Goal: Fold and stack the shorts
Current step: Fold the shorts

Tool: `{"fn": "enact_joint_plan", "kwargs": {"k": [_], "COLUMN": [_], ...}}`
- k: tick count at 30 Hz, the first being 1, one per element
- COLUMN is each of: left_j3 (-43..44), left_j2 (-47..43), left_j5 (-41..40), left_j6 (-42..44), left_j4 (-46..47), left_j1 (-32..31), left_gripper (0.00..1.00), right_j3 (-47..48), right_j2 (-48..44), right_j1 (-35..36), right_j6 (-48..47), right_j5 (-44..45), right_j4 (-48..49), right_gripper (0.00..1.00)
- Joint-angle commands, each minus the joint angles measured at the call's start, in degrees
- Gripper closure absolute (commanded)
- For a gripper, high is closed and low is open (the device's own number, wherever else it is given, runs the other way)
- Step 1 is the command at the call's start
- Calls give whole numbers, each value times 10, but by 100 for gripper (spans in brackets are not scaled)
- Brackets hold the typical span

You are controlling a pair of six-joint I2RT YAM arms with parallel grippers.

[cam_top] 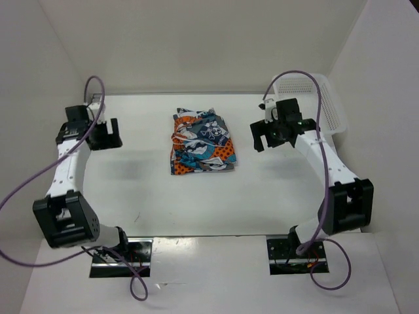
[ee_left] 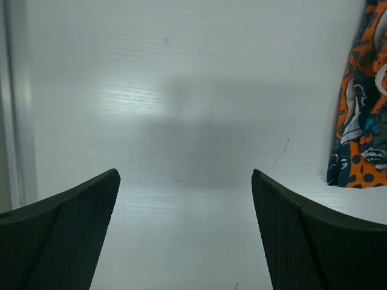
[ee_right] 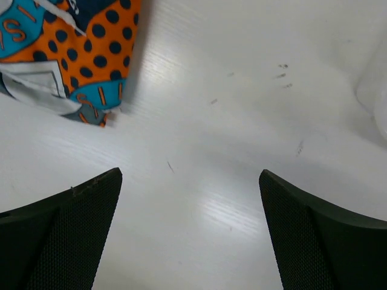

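Observation:
The shorts [cam_top: 200,142], printed in teal, orange, white and black, lie folded in a compact pile at the middle of the table. One edge of them shows at the right of the left wrist view [ee_left: 363,115] and a corner at the top left of the right wrist view [ee_right: 72,54]. My left gripper [cam_top: 106,134] hangs well to the left of the pile, open with only bare table between its fingers [ee_left: 60,235]. On the other side, my right gripper [cam_top: 270,134] is apart from the pile, jaws wide open and empty above the table.
A white mesh basket [cam_top: 330,104] stands at the back right corner, just behind the right arm. White walls close the table at the back and both sides. Purple cables loop off both arms.

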Motion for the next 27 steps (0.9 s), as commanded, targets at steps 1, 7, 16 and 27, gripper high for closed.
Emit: {"fn": "enact_joint_plan", "kwargs": {"k": [1, 7, 16, 27], "left_j3": [-56, -125, -155, -166], "left_j2": [-88, -179, -232, -263], "left_j5": [44, 77, 141, 152], "left_j6": [3, 3, 3, 3], "left_j4": [34, 50, 55, 60], "left_j1": [38, 72, 91, 91], "left_gripper": [4, 1, 1, 1], "right_j3": [-28, -80, -111, -143], "right_j2": [-83, -215, -381, -469], "right_j1": [-6, -47, -74, -101], "right_j6": [-32, -37, 24, 106], "right_j5": [16, 11, 66, 156], "right_j4": [-14, -46, -52, 1], "right_gripper": [1, 1, 1, 1]}}
